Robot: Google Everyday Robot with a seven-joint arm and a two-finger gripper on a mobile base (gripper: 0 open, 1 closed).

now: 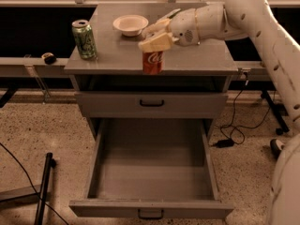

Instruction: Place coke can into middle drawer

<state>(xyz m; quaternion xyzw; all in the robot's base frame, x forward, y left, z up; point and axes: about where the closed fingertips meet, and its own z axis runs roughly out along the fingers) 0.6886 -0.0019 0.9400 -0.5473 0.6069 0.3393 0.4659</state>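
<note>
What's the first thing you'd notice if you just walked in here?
The gripper is clamped on the top of the red coke can, at the front edge of the cabinet top. Right below, the middle drawer is pulled wide open. A green can stands at the top's left side.
</note>
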